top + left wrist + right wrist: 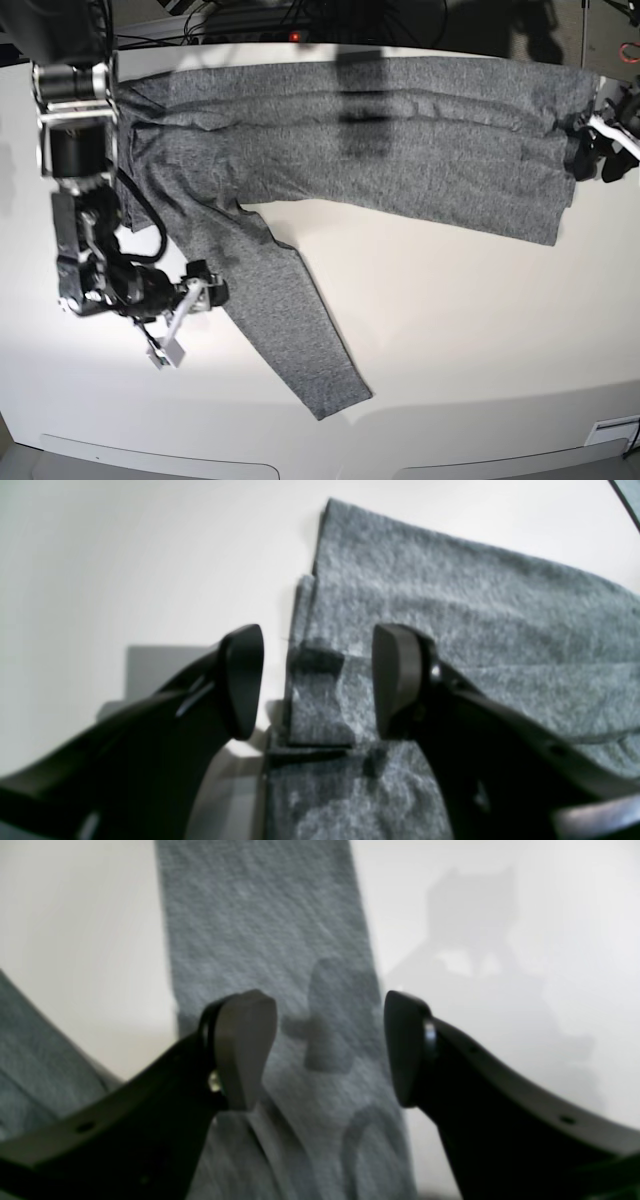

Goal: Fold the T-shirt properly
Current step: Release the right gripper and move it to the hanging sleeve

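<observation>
The heather-grey T-shirt [400, 140] lies spread across the far side of the white table, with one long sleeve [290, 320] running down toward the front. My left gripper [597, 160] is open at the shirt's right-hand edge. In the left wrist view the left gripper [317, 685] straddles the layered edge of the T-shirt [450, 605]. My right gripper [188, 318] is open beside the sleeve's left edge. In the right wrist view the right gripper [325, 1050] is over the sleeve [260, 930]. Neither gripper holds cloth.
The white table [480, 330] stretches bare in front of the shirt, to its front edge [330, 468]. Cables and dark equipment [300, 15] lie behind the table's far edge. The right arm's column [75, 110] stands over the shirt's left end.
</observation>
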Controlling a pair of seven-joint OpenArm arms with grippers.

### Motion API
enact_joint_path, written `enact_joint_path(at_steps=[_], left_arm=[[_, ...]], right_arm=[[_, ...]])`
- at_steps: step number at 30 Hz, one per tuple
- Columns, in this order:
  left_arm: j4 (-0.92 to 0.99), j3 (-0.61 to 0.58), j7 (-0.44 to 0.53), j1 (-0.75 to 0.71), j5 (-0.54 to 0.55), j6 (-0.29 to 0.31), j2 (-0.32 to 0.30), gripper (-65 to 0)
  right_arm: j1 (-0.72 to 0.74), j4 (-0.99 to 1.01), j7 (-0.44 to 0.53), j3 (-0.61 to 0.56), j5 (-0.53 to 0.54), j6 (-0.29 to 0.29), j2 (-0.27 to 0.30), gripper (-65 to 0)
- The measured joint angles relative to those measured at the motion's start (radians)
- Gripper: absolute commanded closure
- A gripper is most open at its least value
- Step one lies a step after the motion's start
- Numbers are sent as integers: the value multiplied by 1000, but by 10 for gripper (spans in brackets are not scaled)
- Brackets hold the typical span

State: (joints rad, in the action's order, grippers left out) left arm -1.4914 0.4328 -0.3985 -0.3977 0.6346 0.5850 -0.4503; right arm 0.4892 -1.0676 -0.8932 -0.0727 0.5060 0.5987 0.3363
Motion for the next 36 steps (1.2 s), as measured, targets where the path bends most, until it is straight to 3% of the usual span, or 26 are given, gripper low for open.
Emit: enact_joint_path(at_steps=[4,9,14,19,29,33,36], left_arm=[[0,0,3,3,-26,18,35,-340],[0,0,3,0,-50,16,42,-340],[0,0,3,2,-50,17,40,-340],[0,0,20,2,-50,16,40,-340],[0,0,26,2,-50,16,40,-340],[0,0,26,2,-50,16,40,-339],[0,0,26,2,-50,16,40,-339]], right_arm=[[89,140,26,-5,-148,0,-82,-377],[154,286,119,-5,-290,0,-135,-377],[176,396,180,-4,-404,-42,-135,-377],[184,445,216,0,-442,-41,-134,-375],[183,452,197,0,-450,-42,-151,-132],[181,452,189,0,-450,-42,-150,0],[181,452,189,0,-452,-42,-150,0]])
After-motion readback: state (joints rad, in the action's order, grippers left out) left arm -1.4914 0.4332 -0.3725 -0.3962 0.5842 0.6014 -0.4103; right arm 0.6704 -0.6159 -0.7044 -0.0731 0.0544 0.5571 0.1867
